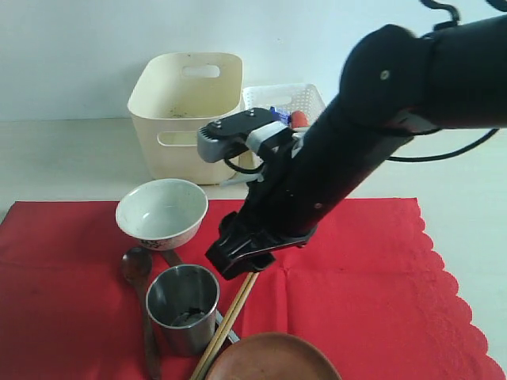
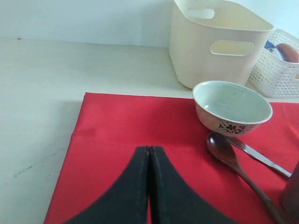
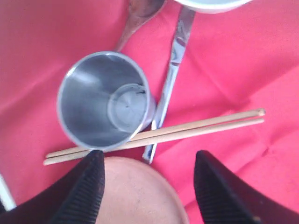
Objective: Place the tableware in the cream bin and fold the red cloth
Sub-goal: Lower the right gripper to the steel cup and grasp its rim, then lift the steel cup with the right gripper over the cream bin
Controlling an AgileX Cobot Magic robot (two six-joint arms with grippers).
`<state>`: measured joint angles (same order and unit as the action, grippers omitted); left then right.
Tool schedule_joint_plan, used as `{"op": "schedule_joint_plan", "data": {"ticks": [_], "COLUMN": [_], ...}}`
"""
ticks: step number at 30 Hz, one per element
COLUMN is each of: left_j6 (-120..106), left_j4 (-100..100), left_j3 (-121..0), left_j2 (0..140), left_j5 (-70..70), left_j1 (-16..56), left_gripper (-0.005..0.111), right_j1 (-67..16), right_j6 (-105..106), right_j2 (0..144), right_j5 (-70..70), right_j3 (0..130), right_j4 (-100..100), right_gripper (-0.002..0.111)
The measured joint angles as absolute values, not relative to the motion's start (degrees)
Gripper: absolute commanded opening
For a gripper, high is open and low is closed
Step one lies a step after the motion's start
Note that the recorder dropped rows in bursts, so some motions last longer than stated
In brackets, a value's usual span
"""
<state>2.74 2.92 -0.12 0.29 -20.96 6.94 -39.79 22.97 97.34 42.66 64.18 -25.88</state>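
On the red cloth (image 1: 372,301) lie the white bowl (image 1: 162,212), dark wooden spoon (image 1: 136,265), steel cup (image 1: 184,305), chopsticks (image 1: 230,321) and brown plate (image 1: 273,360). My right gripper (image 3: 149,156) hangs open above them, holding nothing. Its fingers are well above the chopsticks (image 3: 187,128). The chopsticks cross the metal knife (image 3: 173,79) beside the cup (image 3: 105,100). My left gripper (image 2: 149,149) is shut and empty facing the cloth's (image 2: 121,121) left part, well short of the bowl (image 2: 232,106). The cream bin (image 1: 186,111) stands behind the cloth.
A white lattice basket (image 1: 289,99) holding small items sits to the right of the cream bin. My right arm (image 1: 356,150) reaches diagonally across the middle of the cloth. Bare tabletop (image 2: 42,93) surrounds the cloth. The cloth's scalloped edge (image 1: 463,305) runs along the right.
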Motion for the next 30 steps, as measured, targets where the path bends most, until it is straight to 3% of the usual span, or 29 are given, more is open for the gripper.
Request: {"op": "schedule_joint_plan", "data": {"ticks": [6, 23, 25, 30], "left_j6": [2.7, 2.7, 2.7, 2.7], "left_j4": [2.9, 2.9, 2.9, 2.9], "left_j3": [-0.1, -0.1, -0.1, -0.1], "left_j2": [0.3, 0.3, 0.3, 0.3], "left_j5": [-21.0, -21.0, -21.0, -21.0], "left_j1": [6.9, 6.9, 6.9, 6.9], "left_gripper": [0.0, 0.0, 0.0, 0.0], "right_j1": [-43.6, -46.4, -46.4, -46.4], "right_j6": [11.1, 7.7, 7.6, 7.5], "right_j2": [102.7, 111.9, 112.7, 114.3], "right_j5": [43.1, 44.5, 44.6, 44.6], "right_j3": [70.7, 77.3, 77.3, 77.3], "right_j4": [-13.9, -10.2, -10.1, -10.4], "right_gripper": [0.056, 0.054, 0.047, 0.018]}}
